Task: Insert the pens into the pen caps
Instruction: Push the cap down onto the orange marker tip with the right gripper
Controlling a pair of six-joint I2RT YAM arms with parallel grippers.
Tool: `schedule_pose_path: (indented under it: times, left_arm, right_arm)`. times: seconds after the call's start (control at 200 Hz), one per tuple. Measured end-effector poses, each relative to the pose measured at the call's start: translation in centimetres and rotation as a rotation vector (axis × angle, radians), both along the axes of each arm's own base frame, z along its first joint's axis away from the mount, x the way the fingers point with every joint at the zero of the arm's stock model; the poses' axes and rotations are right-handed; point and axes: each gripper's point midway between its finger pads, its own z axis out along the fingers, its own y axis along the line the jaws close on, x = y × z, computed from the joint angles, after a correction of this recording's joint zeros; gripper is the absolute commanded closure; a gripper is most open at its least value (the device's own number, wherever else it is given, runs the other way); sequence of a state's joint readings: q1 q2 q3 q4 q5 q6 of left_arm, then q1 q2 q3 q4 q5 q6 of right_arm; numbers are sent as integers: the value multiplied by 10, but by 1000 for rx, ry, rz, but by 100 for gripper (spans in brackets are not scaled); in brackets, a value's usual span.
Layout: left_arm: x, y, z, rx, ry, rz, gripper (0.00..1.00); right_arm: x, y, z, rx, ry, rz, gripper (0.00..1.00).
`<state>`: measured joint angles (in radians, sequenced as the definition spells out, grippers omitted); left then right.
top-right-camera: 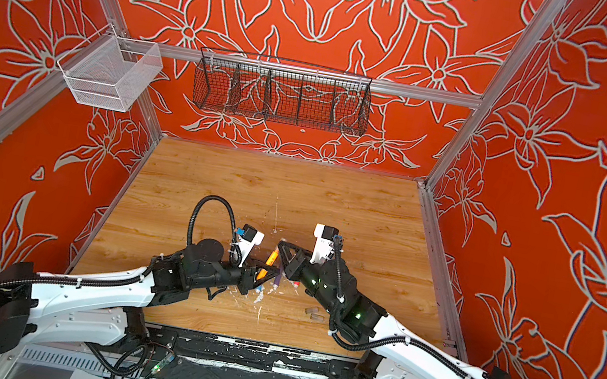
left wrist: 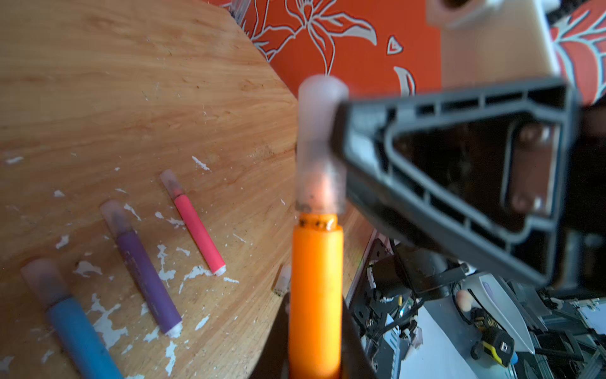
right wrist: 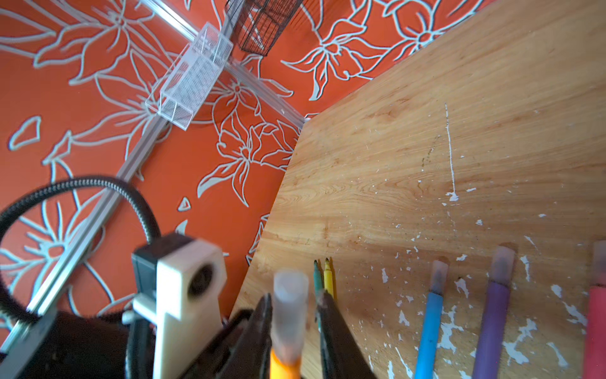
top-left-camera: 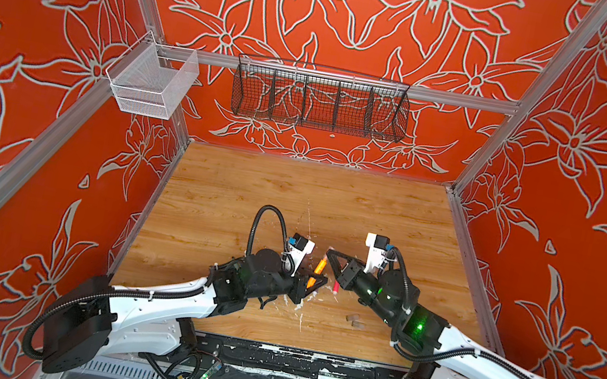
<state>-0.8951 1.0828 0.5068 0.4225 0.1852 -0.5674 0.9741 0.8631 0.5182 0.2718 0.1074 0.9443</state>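
Above the table, the left end effector clamps the orange pen, its cap inside the parted right end effector.

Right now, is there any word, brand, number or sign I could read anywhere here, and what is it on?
None can be read in any view.
The orange pen bears black smudges near its collar, not letters.
The purple pen: any print on its barrel is too blurred to tell.
The walls show flower outlines only, no writing.

Left gripper clamped; right gripper facing it, jaws parted.
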Motion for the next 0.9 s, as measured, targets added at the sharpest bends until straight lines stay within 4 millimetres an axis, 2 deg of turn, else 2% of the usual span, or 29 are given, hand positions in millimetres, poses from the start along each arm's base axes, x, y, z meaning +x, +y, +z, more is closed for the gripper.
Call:
schedule_pose_path:
  times: [0.14,0.235,0.315,0.395,0.48,0.596,0.691,0.766,0.836,0.896]
  left_arm:
    - [6,5,13,-33,-32,28,100]
    - [5,6,17,-38,-46,27,100]
    - [4,7,19,-39,-60,24,100]
    - [2,9,19,-32,-72,21,100]
    - [2,10,17,-22,-83,17,100]
    - [1,10,17,-15,-95,14,100]
    - [0,11,18,-9,-103,9,100]
    - [0,10,17,-5,-106,4,100]
    - [-1,11,15,3,-102,3,100]
    - [0,11,14,8,-104,5,100]
  right_arm:
    - [-6,-9,10,-39,-28,14,49]
    - [-4,-11,33,-38,-58,8,42]
    - [-2,-9,53,-23,-88,9,41]
    - [3,-5,64,-21,-100,6,41]
    - [11,4,63,-41,-87,5,41]
    - [23,15,48,-88,-51,-2,43]
    - [29,25,36,-119,-19,10,59]
    - [34,31,31,-141,-11,21,82]
    - [35,37,32,-143,-9,37,98]
    - [34,39,32,-140,-5,49,100]
